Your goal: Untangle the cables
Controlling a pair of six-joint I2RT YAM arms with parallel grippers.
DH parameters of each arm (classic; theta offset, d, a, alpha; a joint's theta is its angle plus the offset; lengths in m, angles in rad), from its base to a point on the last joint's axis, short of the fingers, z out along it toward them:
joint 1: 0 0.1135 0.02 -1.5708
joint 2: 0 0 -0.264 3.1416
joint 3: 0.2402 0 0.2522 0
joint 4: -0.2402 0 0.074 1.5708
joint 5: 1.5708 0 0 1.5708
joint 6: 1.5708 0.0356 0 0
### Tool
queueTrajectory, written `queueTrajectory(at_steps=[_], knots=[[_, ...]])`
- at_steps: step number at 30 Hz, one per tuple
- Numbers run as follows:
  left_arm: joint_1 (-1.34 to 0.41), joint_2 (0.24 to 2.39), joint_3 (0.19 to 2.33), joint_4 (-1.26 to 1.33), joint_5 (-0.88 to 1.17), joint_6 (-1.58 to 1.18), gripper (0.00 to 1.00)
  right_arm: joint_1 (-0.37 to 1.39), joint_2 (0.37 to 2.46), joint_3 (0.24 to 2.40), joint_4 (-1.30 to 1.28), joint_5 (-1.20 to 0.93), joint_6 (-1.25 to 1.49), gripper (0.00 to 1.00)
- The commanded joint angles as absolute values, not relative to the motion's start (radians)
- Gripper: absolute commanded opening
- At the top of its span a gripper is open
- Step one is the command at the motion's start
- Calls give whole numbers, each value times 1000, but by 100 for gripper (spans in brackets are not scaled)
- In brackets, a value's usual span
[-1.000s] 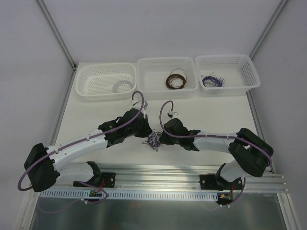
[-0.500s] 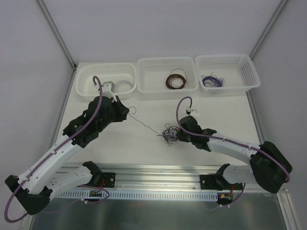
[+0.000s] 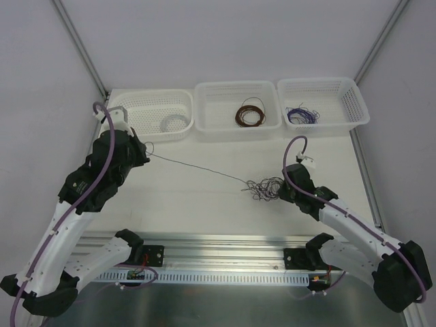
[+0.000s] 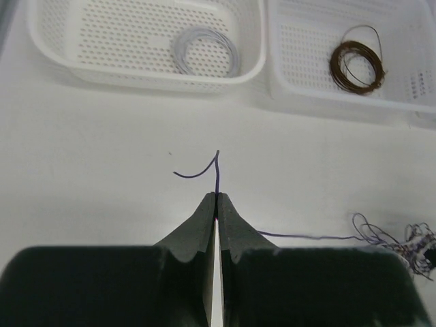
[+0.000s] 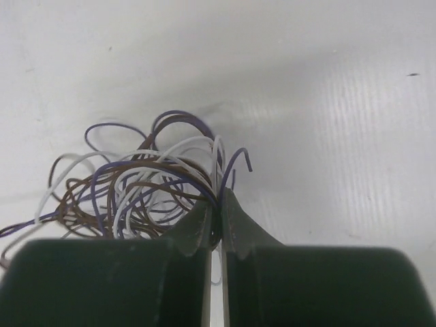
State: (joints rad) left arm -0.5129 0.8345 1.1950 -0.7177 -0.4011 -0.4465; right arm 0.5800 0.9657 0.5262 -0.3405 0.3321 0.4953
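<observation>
The cables (image 3: 262, 187) are a small scribble of purple, brown and pale wires on the white table, right of centre. My right gripper (image 3: 281, 187) is shut on their right side; in the right wrist view the tangle (image 5: 136, 191) spreads left of my right gripper (image 5: 218, 201), with several strands pinched between the tips. One purple wire (image 3: 197, 169) runs out in a straight line to my left gripper (image 3: 143, 155), which is shut on it. In the left wrist view its end (image 4: 204, 170) curls out past my left gripper (image 4: 216, 197). The tangle (image 4: 409, 238) shows at the right edge there.
Three white baskets line the far edge: the left basket (image 3: 151, 95) holds a white coil (image 3: 174, 122), the middle basket (image 3: 235, 87) a brown coil (image 3: 250, 114), the right basket (image 3: 320, 83) loose purple wires (image 3: 301, 116). A metal rail (image 3: 231, 245) runs along the near edge.
My left gripper has moved back and left, drawing one purple wire out of the tangle into a long line. My right gripper has shifted right with the tangle.
</observation>
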Motion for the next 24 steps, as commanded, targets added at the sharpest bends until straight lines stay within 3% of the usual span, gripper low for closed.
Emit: queueTrajectory(at_steps=[1, 24], knots=[[-485, 836, 1305, -807, -595, -347, 0, 523, 928, 523, -422, 339, 453, 1], [-278, 926, 1494, -939, -1009, -130, 0, 351, 847, 598, -568, 279, 341, 2]])
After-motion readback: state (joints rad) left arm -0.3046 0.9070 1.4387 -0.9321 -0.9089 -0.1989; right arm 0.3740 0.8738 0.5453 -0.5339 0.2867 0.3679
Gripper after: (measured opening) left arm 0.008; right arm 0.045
